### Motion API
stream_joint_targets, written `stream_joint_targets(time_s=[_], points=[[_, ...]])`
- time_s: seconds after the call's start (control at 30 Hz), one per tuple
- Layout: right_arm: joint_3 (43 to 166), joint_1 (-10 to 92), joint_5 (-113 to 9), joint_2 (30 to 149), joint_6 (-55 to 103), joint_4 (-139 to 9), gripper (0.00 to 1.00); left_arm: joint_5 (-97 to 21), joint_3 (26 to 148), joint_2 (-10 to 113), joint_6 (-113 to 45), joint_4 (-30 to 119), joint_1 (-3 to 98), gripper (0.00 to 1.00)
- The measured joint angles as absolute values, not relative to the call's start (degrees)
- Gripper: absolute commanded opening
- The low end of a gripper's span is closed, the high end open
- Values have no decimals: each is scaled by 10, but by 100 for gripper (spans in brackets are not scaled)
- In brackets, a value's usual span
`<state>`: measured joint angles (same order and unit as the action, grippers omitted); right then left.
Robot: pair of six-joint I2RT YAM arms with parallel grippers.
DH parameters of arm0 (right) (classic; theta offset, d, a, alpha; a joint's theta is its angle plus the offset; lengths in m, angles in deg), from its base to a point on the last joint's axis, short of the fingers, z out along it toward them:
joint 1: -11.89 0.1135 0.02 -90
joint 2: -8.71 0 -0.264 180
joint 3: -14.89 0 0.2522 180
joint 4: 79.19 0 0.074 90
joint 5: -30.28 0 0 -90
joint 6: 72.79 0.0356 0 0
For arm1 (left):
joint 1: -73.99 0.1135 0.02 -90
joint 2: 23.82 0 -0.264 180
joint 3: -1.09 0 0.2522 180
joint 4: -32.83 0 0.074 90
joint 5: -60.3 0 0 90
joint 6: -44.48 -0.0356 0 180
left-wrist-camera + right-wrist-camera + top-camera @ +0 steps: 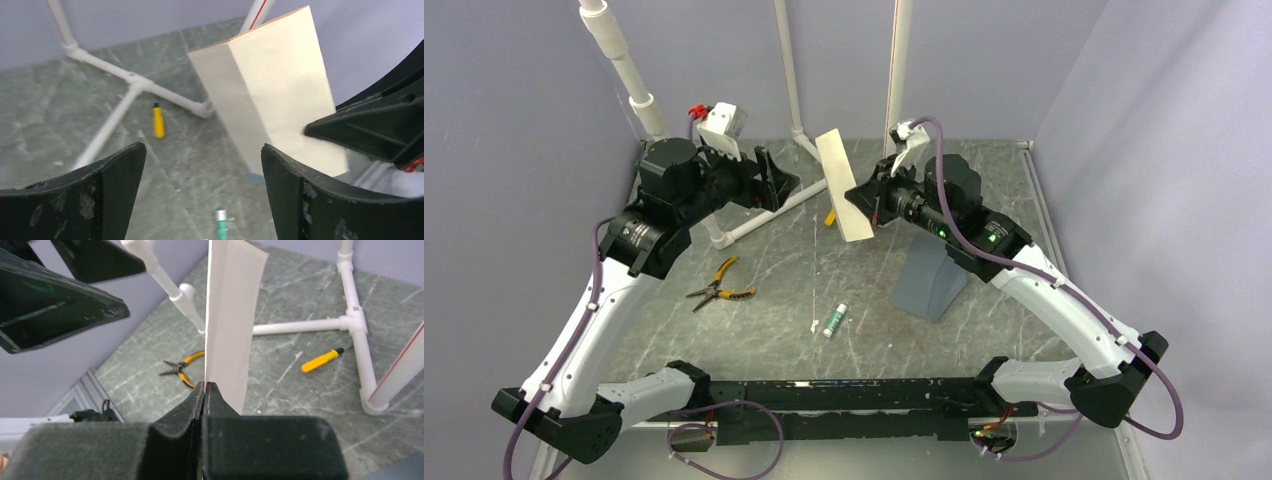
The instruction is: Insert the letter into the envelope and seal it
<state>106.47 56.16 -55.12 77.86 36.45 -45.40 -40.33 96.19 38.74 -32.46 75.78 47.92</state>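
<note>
The right gripper (205, 390) pinches the folded letter (844, 185) by its side edge, holding it aloft; the left gripper (202, 160) gapes wide beside it. The envelope (932, 280) lies flat on the table (774, 330) below.

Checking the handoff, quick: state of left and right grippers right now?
left gripper: open, holding nothing.
right gripper: shut on the letter, pinching its edge and holding it off the table.
</note>
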Motion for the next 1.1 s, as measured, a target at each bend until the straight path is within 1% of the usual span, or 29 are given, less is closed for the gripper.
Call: stream_joint_targets(time_s=[0.13, 0.2, 0.33, 0.43, 0.57, 0.7, 0.97, 1.1], points=[[1054, 562, -550, 769, 396, -497, 0, -429, 953, 388, -213, 723, 480, 89], [1044, 562, -546, 758, 415, -521, 0, -458, 920, 373, -151, 660, 480, 89], [1032, 562, -533, 741, 446, -562, 0, -510, 881, 359, -54, 583, 480, 87], [1031, 562, -522, 736, 464, -590, 0, -546, 881, 367, -4, 539, 480, 83], [1027, 562, -506, 736, 484, -621, 0, -591, 875, 380, 47, 480, 480, 74], [1020, 562, -497, 736, 500, -643, 0, -625, 859, 394, 78, 450, 480, 70], [992, 559, -483, 736, 555, -696, 0, -649, 845, 398, 104, 429, 480, 75], [974, 556, -471, 737, 585, -730, 0, -659, 844, 398, 117, 416, 480, 75]])
